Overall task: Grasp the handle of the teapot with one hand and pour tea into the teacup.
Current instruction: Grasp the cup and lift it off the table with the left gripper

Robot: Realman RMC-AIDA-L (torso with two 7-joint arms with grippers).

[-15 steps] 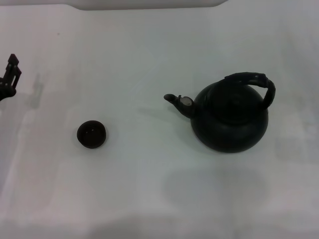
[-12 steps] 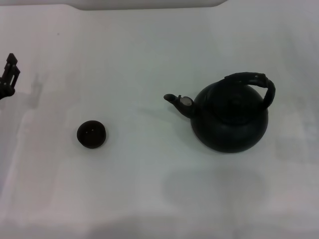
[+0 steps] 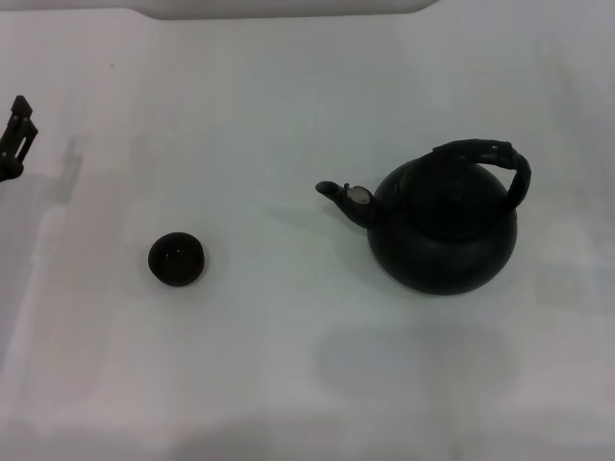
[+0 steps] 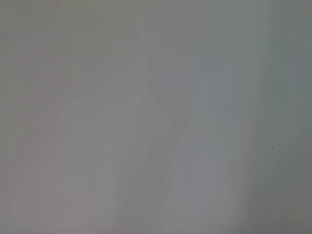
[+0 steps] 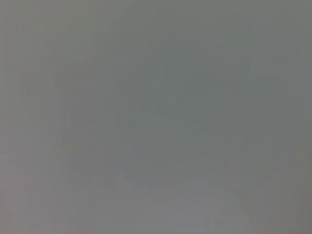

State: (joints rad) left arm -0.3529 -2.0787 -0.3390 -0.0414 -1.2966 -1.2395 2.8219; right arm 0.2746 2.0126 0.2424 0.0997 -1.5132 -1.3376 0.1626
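The matte black teapot [image 3: 444,229] stands on the white table at the right of the head view, its spout [image 3: 338,195] pointing left. Its thick textured handle [image 3: 490,158] arches over the top, free of any grip. The small dark teacup [image 3: 176,259] sits upright well to the left of the spout, apart from the pot. My left gripper [image 3: 19,134] shows only as a dark tip at the far left edge, above and left of the teacup. My right gripper is out of view. Both wrist views show only blank grey surface.
The white table [image 3: 288,365] runs across the whole head view. A pale raised edge [image 3: 279,8] lies along the far side.
My left gripper has drawn a little farther toward the left edge and upward. The teapot and teacup have stayed put.
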